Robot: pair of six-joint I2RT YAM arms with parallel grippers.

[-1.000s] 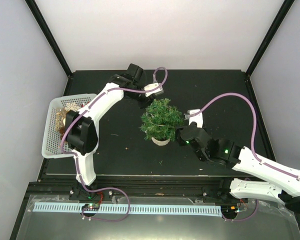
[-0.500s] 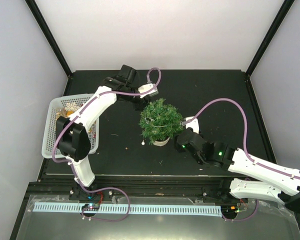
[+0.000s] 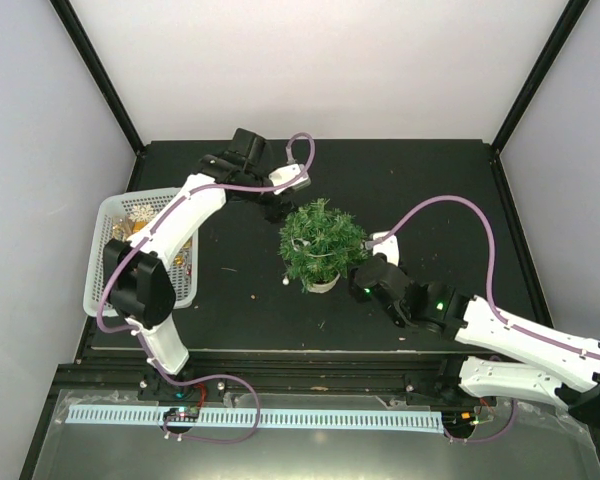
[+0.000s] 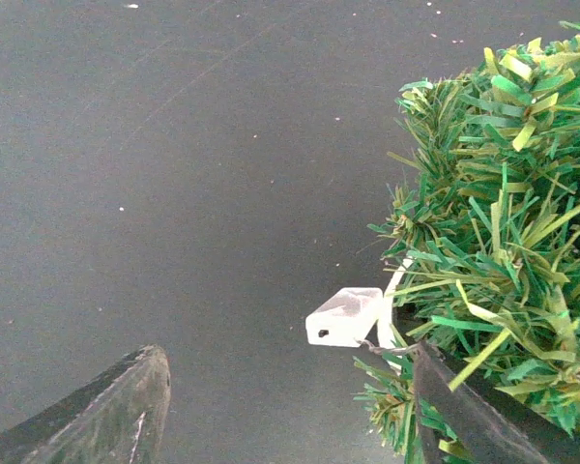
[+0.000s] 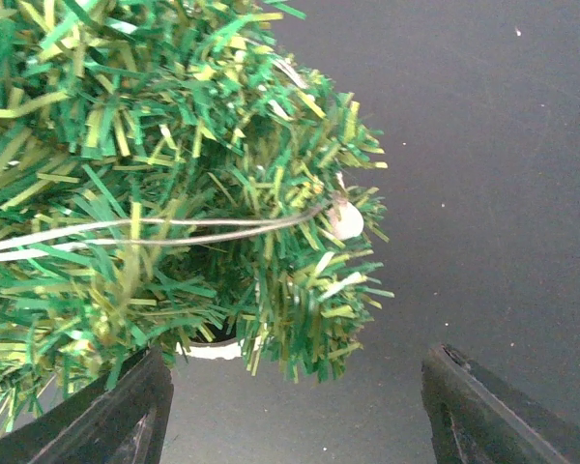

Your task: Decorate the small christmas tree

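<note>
The small christmas tree (image 3: 323, 238) stands mid-table in its cream pot (image 3: 322, 284). A thin wire light string (image 5: 174, 227) with a small bulb (image 5: 346, 220) runs round its branches. The string's white box (image 4: 345, 316) dangles beside the tree (image 4: 493, 242), seen from above as a white speck (image 3: 283, 284). My left gripper (image 3: 276, 208) is at the tree's far left side, open (image 4: 290, 416), its right finger (image 4: 464, 411) in among the needles and the box hanging free ahead. My right gripper (image 3: 359, 273) is low at the tree's near right, open (image 5: 300, 411), with the lower branches (image 5: 309, 319) just ahead.
A white mesh basket (image 3: 105, 290) with gold ornaments (image 3: 130, 225) sits at the left edge of the black table. Black frame posts stand at the back corners. Purple cables loop over both arms.
My left gripper has opened and drawn back left from the tree top. The white box dropped and now hangs at the tree's near left. The right gripper slid slightly nearer, then stayed still.
</note>
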